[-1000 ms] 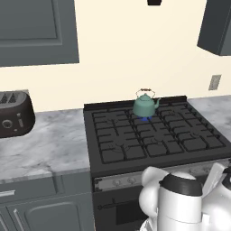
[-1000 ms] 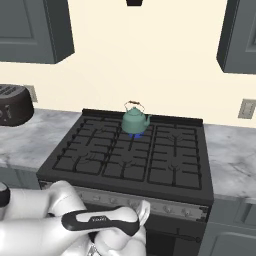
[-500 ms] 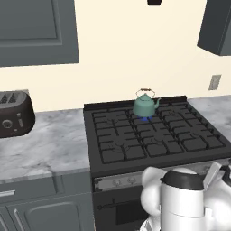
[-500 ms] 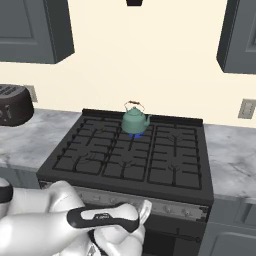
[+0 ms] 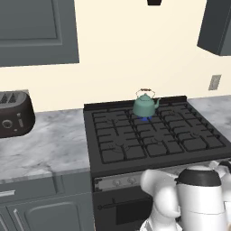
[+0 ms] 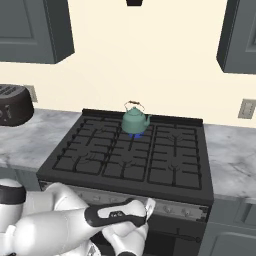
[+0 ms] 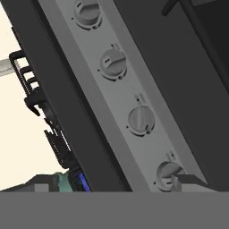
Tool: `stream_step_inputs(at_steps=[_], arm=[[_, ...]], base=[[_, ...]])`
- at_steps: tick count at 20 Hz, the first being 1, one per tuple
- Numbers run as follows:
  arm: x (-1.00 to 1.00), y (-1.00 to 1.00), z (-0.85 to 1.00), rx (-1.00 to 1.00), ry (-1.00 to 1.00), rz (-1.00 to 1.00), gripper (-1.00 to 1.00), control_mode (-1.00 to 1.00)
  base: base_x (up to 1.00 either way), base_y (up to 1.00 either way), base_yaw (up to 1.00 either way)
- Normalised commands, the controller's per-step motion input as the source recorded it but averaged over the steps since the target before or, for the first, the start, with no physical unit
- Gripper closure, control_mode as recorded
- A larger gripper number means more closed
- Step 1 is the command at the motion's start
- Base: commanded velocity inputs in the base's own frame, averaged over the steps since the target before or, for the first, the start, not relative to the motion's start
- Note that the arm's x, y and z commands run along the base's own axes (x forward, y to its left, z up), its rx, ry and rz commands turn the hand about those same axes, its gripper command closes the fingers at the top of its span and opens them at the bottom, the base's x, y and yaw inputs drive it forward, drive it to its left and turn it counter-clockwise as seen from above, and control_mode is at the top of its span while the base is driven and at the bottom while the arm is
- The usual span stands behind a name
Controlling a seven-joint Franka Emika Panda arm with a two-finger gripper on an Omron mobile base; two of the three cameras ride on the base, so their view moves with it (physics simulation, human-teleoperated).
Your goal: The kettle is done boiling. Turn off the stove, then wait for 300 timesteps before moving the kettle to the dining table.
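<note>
The teal kettle (image 5: 145, 104) (image 6: 135, 120) stands upright on a back burner of the black stove (image 5: 153, 135) (image 6: 132, 157), over a small blue flame (image 6: 135, 134). Low in front of the stove, my arm's hand (image 6: 131, 216) faces the silver knob strip (image 5: 118, 182). In the hand view my gripper (image 7: 115, 184) is open, with nothing between its fingers. The strip's knobs (image 7: 141, 120) run diagonally ahead, and the lowest knob (image 7: 169, 172) sits just beside my right fingertip (image 7: 190, 181). A sliver of the kettle (image 7: 65, 182) shows past the grates. The dining table is out of view.
A dark toaster (image 5: 13, 115) (image 6: 12, 105) sits on the marble counter (image 5: 49, 146) left of the stove. More counter (image 6: 230, 150) lies to the right, below a wall outlet (image 6: 246, 108). Grey wall cabinets (image 5: 36, 29) hang above. The dark oven door (image 7: 188, 58) is below the knobs.
My hand has crept slightly to the right along the stove's front. The kettle and the flame are as before.
</note>
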Motion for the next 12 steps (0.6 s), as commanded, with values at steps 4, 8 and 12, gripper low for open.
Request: stream_step_inputs(at_steps=[4, 8, 12], arm=[[0.26, 0.00, -0.27, 0.00, 0.00, -0.01, -1.00, -1.00], [0.18, 0.00, -0.17, 0.00, 0.00, 0.00, -1.00, -1.00], [0.05, 0.00, -0.15, 0.00, 0.00, 0.00, -1.00, -1.00]], base=[[0.00, 0.00, 0.00], [0.00, 0.00, 0.00], [0.00, 0.00, 0.00]])
